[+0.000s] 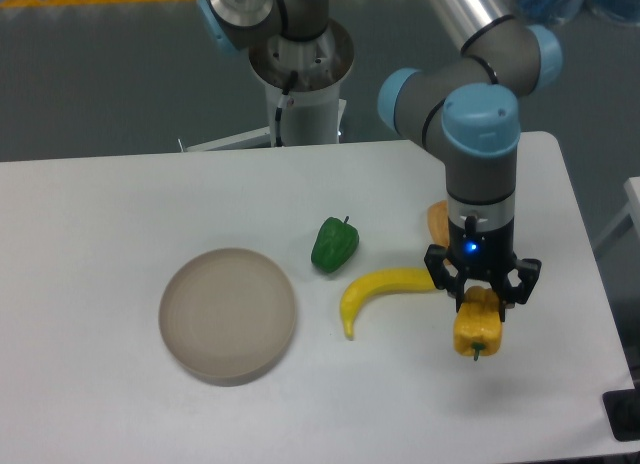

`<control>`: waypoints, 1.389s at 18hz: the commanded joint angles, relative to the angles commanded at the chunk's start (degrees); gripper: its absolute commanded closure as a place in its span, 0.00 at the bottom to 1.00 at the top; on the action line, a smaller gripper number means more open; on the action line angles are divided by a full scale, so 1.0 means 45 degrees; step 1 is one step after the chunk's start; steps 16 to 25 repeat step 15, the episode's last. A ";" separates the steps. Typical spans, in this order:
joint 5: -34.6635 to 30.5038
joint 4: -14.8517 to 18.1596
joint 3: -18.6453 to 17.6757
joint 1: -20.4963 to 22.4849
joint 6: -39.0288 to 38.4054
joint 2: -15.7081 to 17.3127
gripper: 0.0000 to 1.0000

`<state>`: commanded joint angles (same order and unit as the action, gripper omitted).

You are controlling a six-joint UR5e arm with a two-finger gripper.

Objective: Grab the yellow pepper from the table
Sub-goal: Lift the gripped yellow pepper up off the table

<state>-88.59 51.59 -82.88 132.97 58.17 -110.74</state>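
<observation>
Bench (120,194): white, matte, takes up most of the view. My arm comes in from upper right, wrist pointing straight down over the bench's right side.

Plate (228,314): round, grey-beige, sits left of centre, nothing on it. Well apart from where I'm working.

Banana (380,289): long, curved, yellow, lies between plate and my claw, its right tip just beside my fingers. Not my target.

Green pepper (334,244): just above the banana, apart from it.

Orange wedge piece (437,222): partly hidden behind my wrist, only a sliver shows.

Claw (482,289): fingers closed in on the top of the yellow pepper (477,329), one on each side. Clamped on it, by the look of it.

Yellow pepper: hangs below the fingers, stem end pointing down toward cam, right of the banana tip. Faint shadow on bench under it, offset a bit, so I judge it's off the surface or barely so; can't be sure how much clearance.

Step in hand, my read: grasp made, lift phase under way or just starting. Task nearly done.

Next move calls for: straight vertical rise, keep squeeze steady. Grip is only on the upper part of a lobed, smooth skin, so slip or tilt is the risk. No sideways swing toward banana.
</observation>
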 joint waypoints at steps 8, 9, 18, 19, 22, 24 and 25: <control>-0.1191 0.0274 0.0430 0.0001 0.1156 -0.0176 0.63; -0.1191 0.0274 0.0430 0.0001 0.1214 -0.0176 0.64; -0.1211 0.0254 0.0430 -0.0019 0.1253 -0.0215 0.64; -0.1211 0.0254 0.0430 -0.0019 0.1253 -0.0215 0.64; -0.1211 0.0254 0.0430 -0.0019 0.1253 -0.0215 0.64; -0.1211 0.0254 0.0430 -0.0019 0.1253 -0.0215 0.64; -0.1211 0.0254 0.0430 -0.0019 0.1253 -0.0215 0.64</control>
